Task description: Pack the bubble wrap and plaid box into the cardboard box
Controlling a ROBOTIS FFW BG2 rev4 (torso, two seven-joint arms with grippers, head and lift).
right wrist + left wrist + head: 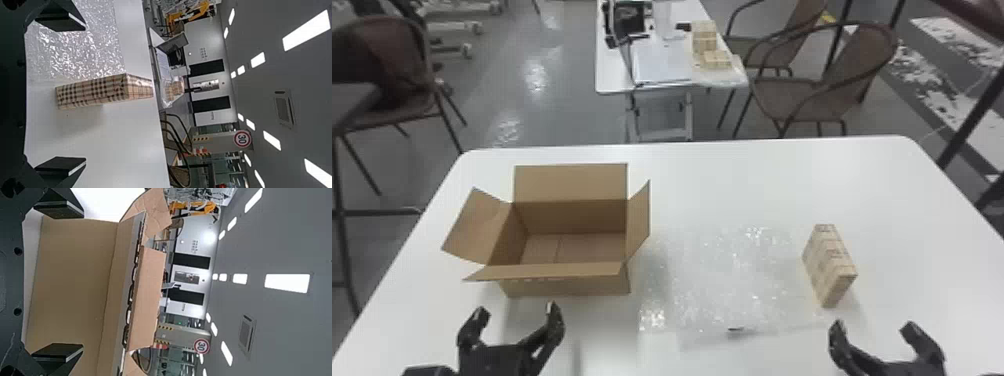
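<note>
The cardboard box [567, 285] stands on the left of the table with its flaps spread. To its right the bubble wrap [727, 280] lies flat, and the plaid box [829, 265] stands on edge by the wrap's right side. My left gripper [514, 320] is open in front of the cardboard box, my right gripper [874, 332] open in front of the plaid box, a little to its right. In the left wrist view, the cardboard box [74, 282] lies beyond the left gripper [58, 284]. The right wrist view has the plaid box [94, 92] beyond the right gripper [62, 96].
The white table [762, 180] carries these things. Behind it stand another table [614, 75] with a laptop and small boxes, and brown chairs [802, 97]. A dark table edge [354, 100] and another chair [382, 65] are at the far left.
</note>
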